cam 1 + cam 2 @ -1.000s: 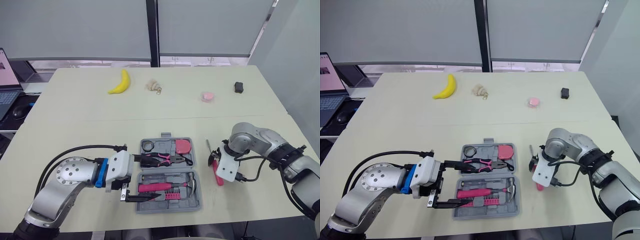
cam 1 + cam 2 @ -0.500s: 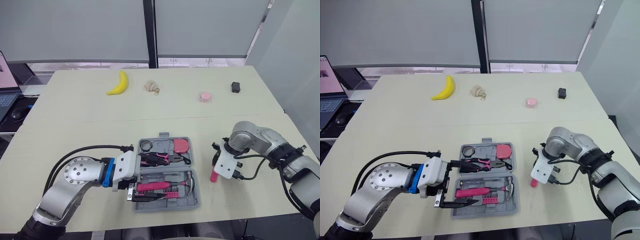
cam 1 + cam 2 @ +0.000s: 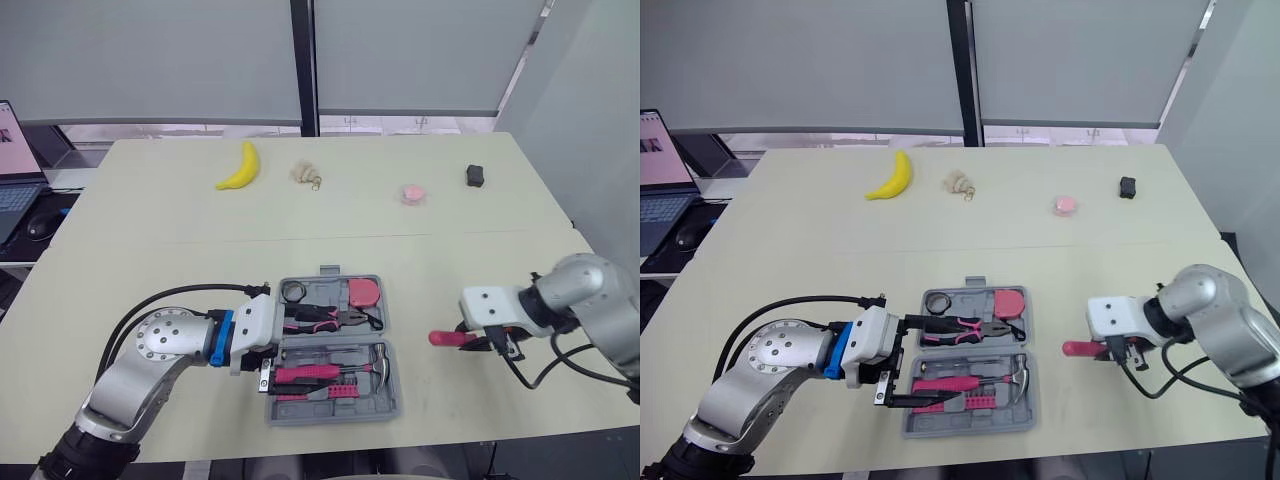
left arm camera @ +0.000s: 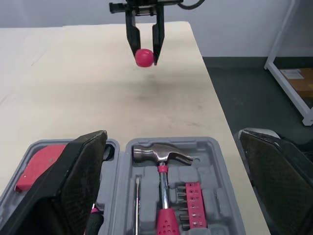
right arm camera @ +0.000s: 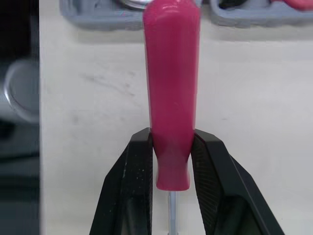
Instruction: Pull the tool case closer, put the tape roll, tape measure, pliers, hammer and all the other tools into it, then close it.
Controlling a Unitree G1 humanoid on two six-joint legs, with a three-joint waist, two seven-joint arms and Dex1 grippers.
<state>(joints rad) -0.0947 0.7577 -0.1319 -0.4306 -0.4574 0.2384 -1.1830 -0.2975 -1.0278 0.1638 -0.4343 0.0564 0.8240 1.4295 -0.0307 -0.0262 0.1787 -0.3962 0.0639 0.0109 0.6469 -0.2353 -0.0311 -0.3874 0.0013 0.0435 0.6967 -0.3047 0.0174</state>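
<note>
The pink-handled screwdriver (image 3: 447,339) hangs just above the counter (image 3: 150,250), to the right of the tool case (image 3: 330,416) and apart from it. The right gripper (image 5: 172,147) has its jaws closed on the handle's rear end, where the metal shaft comes out. The step in hand looks like carrying it across into the open case, where the hammer (image 3: 375,370), pliers (image 3: 330,318), tape measure (image 3: 362,292) and tape roll (image 3: 293,291) already lie.

To do it well, the arm should probably travel level, keep the handle clear of the case's rim, and lower the tool flat into a free recess before the jaws let go; which recess is free cannot be told for sure. The left gripper (image 3: 925,360) holds nothing, its jaws spread wide over the case's left part. It would likely need to stay out of the way of the incoming tool.

The screwdriver's long axis runs nearly level, across the robot from side to side. The handle's butt points left at the case and the shaft points back past the jaws, roughly parallel to the hammer's handle, so little turning seems needed
</note>
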